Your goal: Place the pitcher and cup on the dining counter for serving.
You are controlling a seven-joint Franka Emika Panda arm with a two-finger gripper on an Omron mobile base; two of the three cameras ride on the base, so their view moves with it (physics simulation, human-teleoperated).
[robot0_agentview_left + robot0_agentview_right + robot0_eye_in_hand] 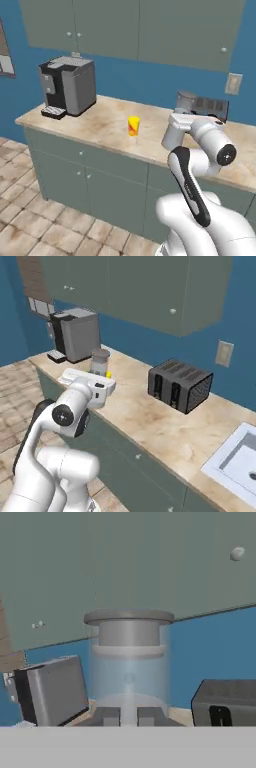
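Grey-lidded pitcher (128, 662) clamped in hand (128, 716), above marble counter (100, 131)

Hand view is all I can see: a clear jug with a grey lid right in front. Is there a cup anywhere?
Observer: Yes, a small yellow cup stands on the counter, between the coffee machine and the jug.
Visitor: What's past the dark box on my right?
Observer: That's the toaster; beyond it a sink is set into the same counter.
Visitor: And below the counter?
Observer: Grey cabinet doors above a tiled floor.
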